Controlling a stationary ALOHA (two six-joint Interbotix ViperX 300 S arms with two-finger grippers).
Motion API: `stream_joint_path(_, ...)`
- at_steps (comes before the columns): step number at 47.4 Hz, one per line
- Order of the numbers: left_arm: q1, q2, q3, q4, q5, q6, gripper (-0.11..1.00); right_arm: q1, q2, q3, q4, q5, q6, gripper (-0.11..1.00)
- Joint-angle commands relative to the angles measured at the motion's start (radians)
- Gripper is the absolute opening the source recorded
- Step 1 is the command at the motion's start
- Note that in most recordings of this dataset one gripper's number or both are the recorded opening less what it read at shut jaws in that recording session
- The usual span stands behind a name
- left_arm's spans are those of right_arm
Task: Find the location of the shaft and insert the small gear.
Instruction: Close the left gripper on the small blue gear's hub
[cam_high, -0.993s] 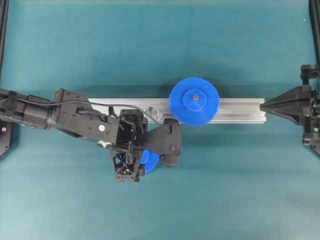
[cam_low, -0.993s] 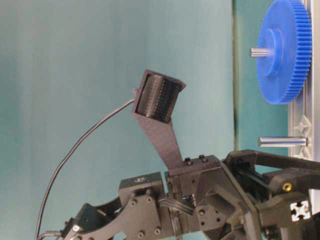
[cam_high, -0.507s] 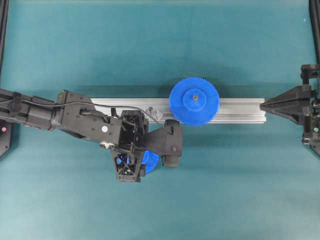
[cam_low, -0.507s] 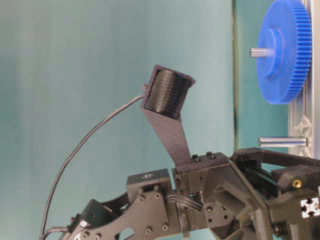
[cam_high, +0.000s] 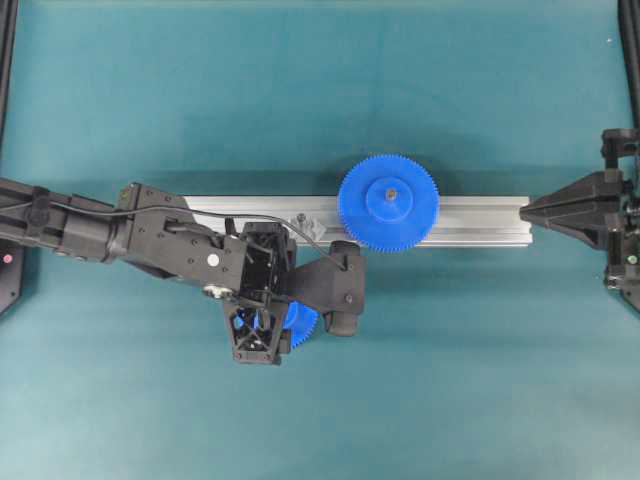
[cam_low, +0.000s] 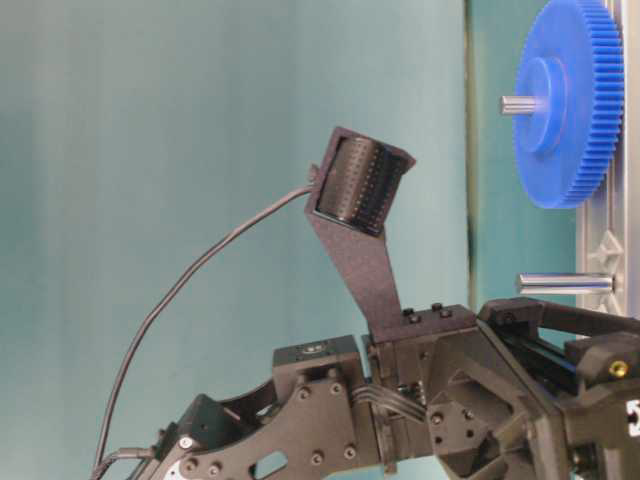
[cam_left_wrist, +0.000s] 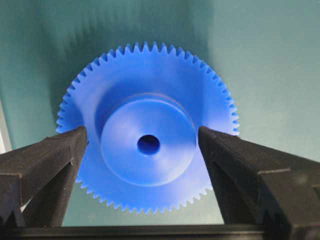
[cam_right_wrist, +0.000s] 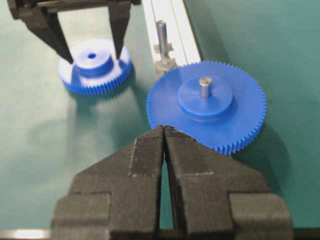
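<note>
Two blue gears lie on a teal table (cam_high: 480, 380) seen from overhead. At the left, the black left arm reaches in from the table's left edge, and the left gripper (cam_left_wrist: 142, 145) hangs over the small gear (cam_high: 298, 320), which lies flat on the mat just below a silvery aluminium rail (cam_high: 480, 220). In the left wrist view the fingers (cam_left_wrist: 45, 165) stand wide apart, one on each side of the gear's raised hub, over its toothed rim; whether they touch it cannot be told. Just above, on the rail, the shaft (cam_right_wrist: 161, 32) stands upright on its small metal mount, bare, a short way left of the larger gear (cam_high: 388, 203), which sits on the rail with a grey pin through its centre. The rail runs on rightward to the right gripper (cam_right_wrist: 164, 131), parked at the rail's right end with its jaws pressed together and holding nothing. Open teal mat spreads above the rail, and below it to the right of the left arm.
</note>
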Motion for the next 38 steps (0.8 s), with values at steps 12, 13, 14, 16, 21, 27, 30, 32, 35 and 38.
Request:
stream_joint_path(12, -0.002, -0.006, -0.015, 0.003, -0.003, -0.002, 0.92, -0.003, 0.006, -0.009, 0.000, -0.005, 0.009, 0.05)
stream_joint_path(13, -0.002, -0.006, -0.015, 0.003, -0.002, -0.002, 0.92, -0.005, 0.006, -0.009, 0.002, -0.005, 0.009, 0.05)
stream_joint_path(14, -0.002, -0.005, -0.014, 0.003, -0.002, -0.002, 0.92, -0.003, 0.008, -0.009, 0.000, -0.005, 0.009, 0.05)
stream_joint_path(16, -0.002, -0.003, -0.014, 0.003, -0.002, -0.002, 0.92, -0.003, 0.006, -0.009, 0.002, -0.005, 0.011, 0.05)
stream_joint_path(21, -0.002, 0.002, -0.011, 0.003, -0.002, -0.002, 0.92, -0.003, 0.006, -0.009, 0.000, -0.006, 0.009, 0.05)
stream_joint_path(27, -0.002, 0.003, -0.011, 0.003, -0.002, -0.002, 0.92, -0.005, 0.006, -0.009, 0.000, -0.005, 0.009, 0.05)
stream_joint_path(30, -0.002, 0.003, -0.009, 0.002, -0.002, -0.002, 0.92, -0.005, 0.006, -0.009, 0.000, -0.005, 0.011, 0.05)
stream_joint_path(32, -0.002, 0.003, -0.008, 0.003, -0.002, -0.002, 0.92, -0.005, 0.006, -0.009, 0.000, -0.005, 0.011, 0.05)
stream_joint_path(35, -0.002, 0.003, -0.006, 0.003, -0.002, -0.002, 0.92, -0.005, 0.008, -0.009, 0.000, -0.005, 0.011, 0.05)
stream_joint_path(38, -0.002, 0.003, -0.006, 0.003, -0.002, 0.000, 0.91, -0.005, 0.008, -0.009, 0.000, -0.006, 0.009, 0.05)
